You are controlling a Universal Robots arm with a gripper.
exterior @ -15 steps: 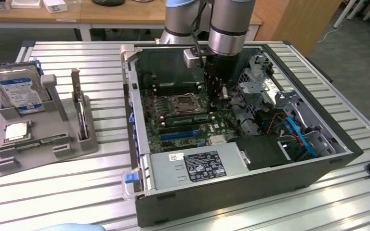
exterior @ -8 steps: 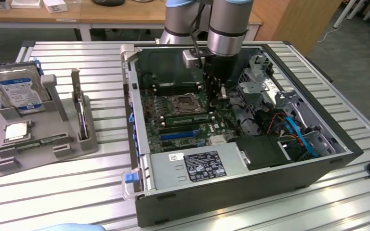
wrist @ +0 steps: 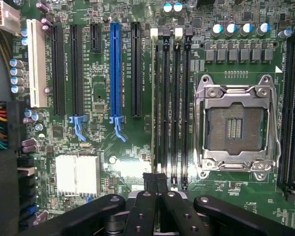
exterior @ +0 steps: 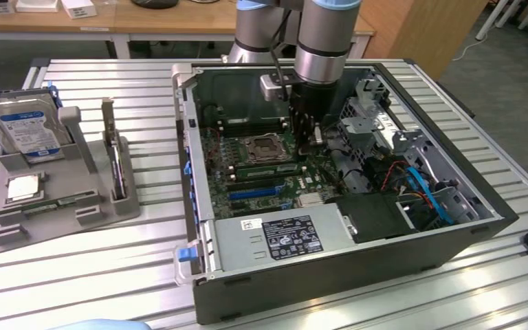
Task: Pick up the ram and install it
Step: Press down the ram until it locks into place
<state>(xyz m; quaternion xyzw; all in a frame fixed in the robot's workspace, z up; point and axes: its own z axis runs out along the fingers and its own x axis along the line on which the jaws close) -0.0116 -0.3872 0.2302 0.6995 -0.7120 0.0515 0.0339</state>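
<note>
Slatted metal table (exterior: 108,275), open computer case (exterior: 337,275), office desks (exterior: 80,27) behind

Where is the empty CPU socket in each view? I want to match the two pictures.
Exterior view: the CPU socket sits mid-motherboard inside the open case, just to the exterior view's left of the arm.
Wrist view: the CPU socket lies beside the black memory slots, across them from the blue slot.
Shared landmark: the blue slot, on the same board.
</note>
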